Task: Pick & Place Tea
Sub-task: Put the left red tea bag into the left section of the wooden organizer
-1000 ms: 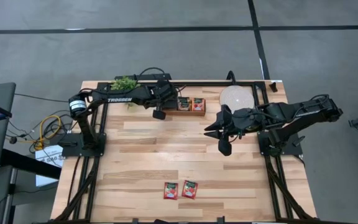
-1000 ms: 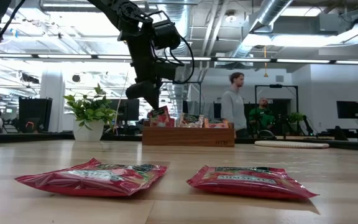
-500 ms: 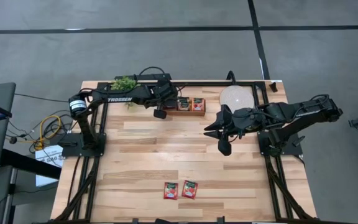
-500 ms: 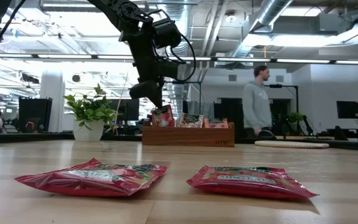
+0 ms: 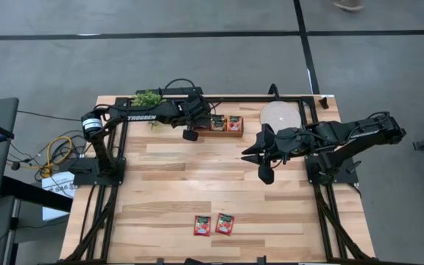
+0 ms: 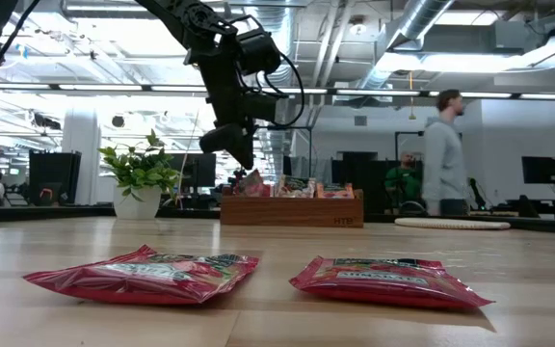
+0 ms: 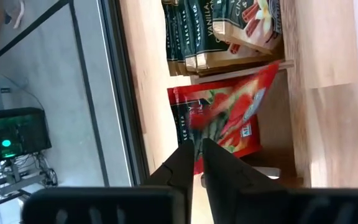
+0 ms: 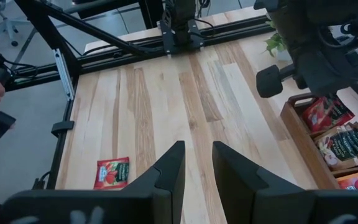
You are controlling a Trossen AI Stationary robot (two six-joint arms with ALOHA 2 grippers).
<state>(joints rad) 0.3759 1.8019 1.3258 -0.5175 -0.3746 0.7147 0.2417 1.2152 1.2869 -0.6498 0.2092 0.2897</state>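
The left gripper (image 7: 196,152), fingers barely parted, has just let go of a red tea sachet (image 7: 229,118), now lying just beyond its fingertips in the wooden box (image 5: 225,130). Right gripper (image 8: 197,163) waits, empty, half-open.

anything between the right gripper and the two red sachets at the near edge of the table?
Nothing visible. The right gripper hangs over mid-table, and only bare wood lies between it and the two red sachets. The left gripper is far off at the wooden tea box, clear of that path.
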